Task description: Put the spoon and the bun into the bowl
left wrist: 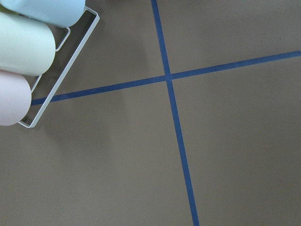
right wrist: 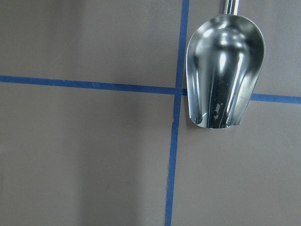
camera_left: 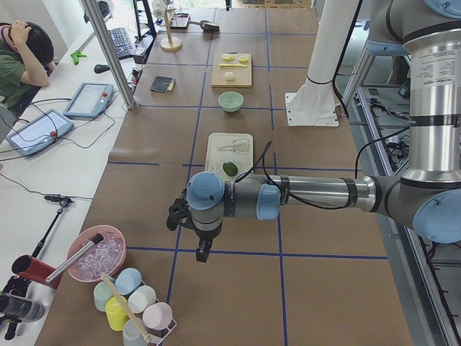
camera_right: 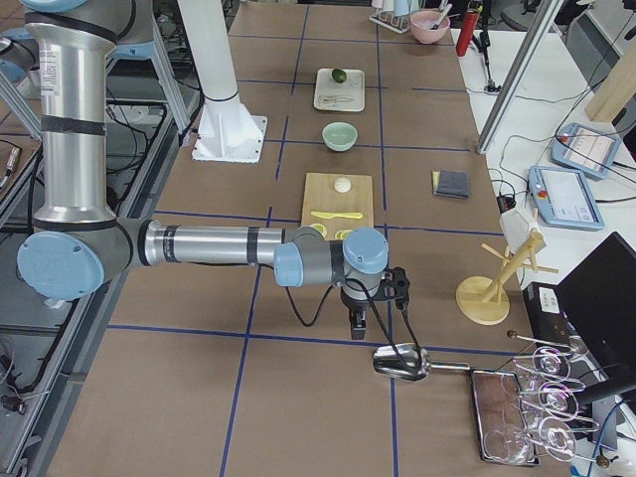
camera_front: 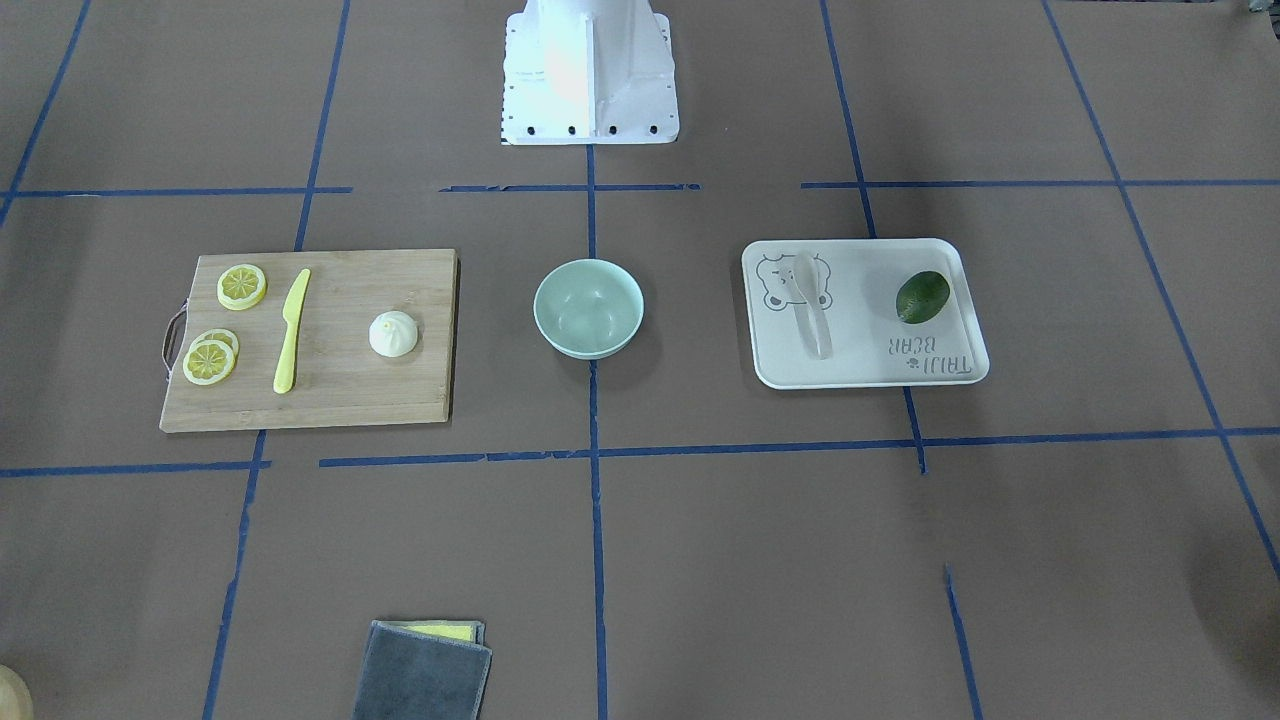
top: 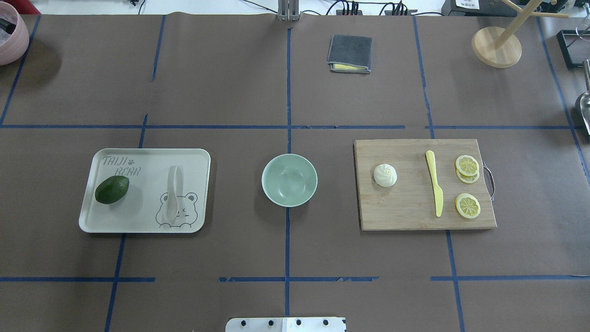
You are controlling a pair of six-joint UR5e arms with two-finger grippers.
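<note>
The pale spoon [top: 173, 193] lies on the white bear-print tray [top: 138, 207], left of the mint-green bowl [top: 289, 180]. The bowl is empty at the table's middle. The white bun [top: 385, 175] sits on the wooden cutting board [top: 410, 212], right of the bowl. All three also show in the front view: spoon [camera_front: 812, 305], bowl [camera_front: 588, 308], bun [camera_front: 394, 333]. My left gripper [camera_left: 204, 252] hangs over bare table far from the tray. My right gripper [camera_right: 360, 323] hangs beyond the board's end. I cannot tell whether either is open or shut.
A dark green fruit [top: 112, 189] shares the tray. A yellow knife [top: 434, 189] and lemon slices [top: 467, 205] lie on the board. A grey cloth [top: 350, 54] lies at the far side. A metal scoop [right wrist: 225, 75] lies under my right wrist; racked cups [left wrist: 23, 47] stand under my left.
</note>
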